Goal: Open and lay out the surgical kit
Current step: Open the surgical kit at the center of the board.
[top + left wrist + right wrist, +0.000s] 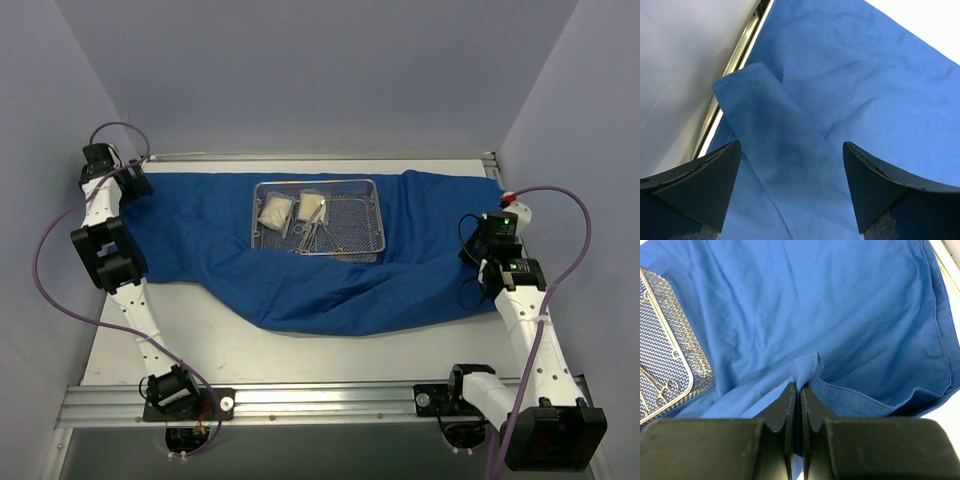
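Mostly unwrapped: wrap (330, 295) spread open, tray (320, 181) sitting mid-cloth.
Right of the tray, my right gripper (800, 390) pinches a wrap fold; left of it, my left gripper (791, 147) gapes empty over a flipped corner. Gauze (275, 212) and clamps (318, 237) lie inside, not yet laid out.

The whole table (200, 340) is taken in by the top external view, which is set high above and behind the arm bases and tilted down and forward, far enough off that both arms and the blue cloth wrap (200, 225) are seen. The left wrist view is placed close over the wrap's far left part and pointed down between the left gripper's (791, 145) fingers (705, 175); the table's edge rail (735, 65) is caught there. The right wrist view is set just above the wrap's right part, past the right gripper's (799, 387) fingers (782, 410), with the wire-mesh tray (665, 340) at its left edge. The wrap is shared by all three views, the tray by the top and right wrist views only.
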